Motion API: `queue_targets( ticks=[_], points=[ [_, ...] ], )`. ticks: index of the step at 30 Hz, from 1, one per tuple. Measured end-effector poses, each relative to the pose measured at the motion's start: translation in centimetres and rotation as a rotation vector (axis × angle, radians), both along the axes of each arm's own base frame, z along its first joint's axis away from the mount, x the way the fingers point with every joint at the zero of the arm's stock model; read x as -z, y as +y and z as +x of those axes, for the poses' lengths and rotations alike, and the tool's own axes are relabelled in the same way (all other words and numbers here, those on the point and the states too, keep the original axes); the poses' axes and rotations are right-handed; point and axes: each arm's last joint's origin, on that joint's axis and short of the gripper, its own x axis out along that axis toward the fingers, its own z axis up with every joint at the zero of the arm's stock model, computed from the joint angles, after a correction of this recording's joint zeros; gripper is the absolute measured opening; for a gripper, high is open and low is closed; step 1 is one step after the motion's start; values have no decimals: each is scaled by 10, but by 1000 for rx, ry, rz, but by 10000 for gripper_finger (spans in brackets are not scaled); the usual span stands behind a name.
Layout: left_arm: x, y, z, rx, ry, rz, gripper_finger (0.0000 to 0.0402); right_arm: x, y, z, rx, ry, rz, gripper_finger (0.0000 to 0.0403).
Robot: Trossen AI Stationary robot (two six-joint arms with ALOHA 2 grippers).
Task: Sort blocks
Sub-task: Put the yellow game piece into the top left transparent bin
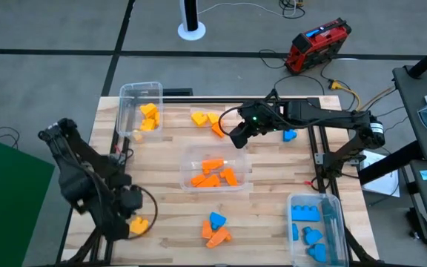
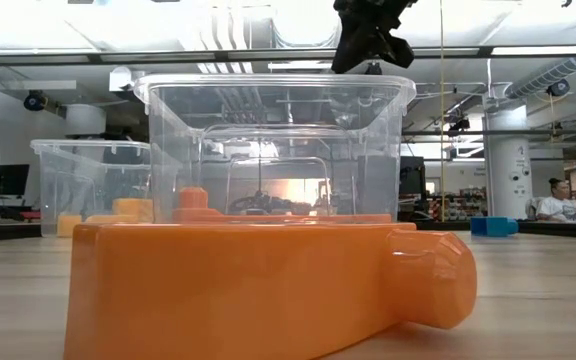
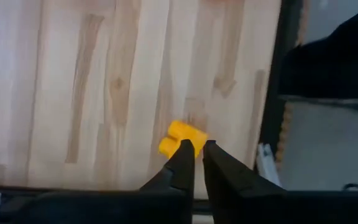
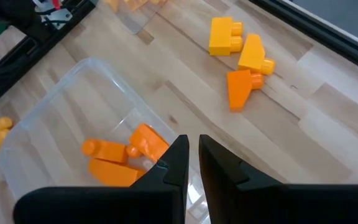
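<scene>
The right hand (image 1: 240,136), fingers pressed together and empty, is held above the orange bin (image 1: 187,159); spreading is advised before the loose blocks (image 1: 208,121) are approached.

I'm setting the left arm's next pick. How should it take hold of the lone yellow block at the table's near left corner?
Come from straight above. The yellow block lies flat on bare wood with its studs out to one side, so close on its plain flat sides, not across the studs. The left gripper hangs right over it, fingers nearly together; they probably need to open wider first.
</scene>
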Motion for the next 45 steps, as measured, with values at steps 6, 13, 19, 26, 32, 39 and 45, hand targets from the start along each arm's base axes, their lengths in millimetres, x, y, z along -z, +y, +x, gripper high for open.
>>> queue_targets(
  ticks=[6,13,19,26,32,39,45],
  points=[
    [20,-27,2,59,80,58,63,0,4,1,-25,4,-10,29],
    [29,-38,0,121,132,76,139,1,16,2,-66,5,-7,29],
    [49,-30,-11,193,144,114,190,0,33,4,-80,-5,24,29],
    [92,-17,-20,239,68,39,214,1,41,5,-35,-23,78,29],
    [124,-5,-27,305,71,66,216,1,41,5,26,-39,128,29],
    [154,-10,-26,376,27,-15,216,1,41,5,67,-48,162,29],
    [167,-10,-26,411,42,-12,216,1,43,5,69,-50,169,29]
  ],
)
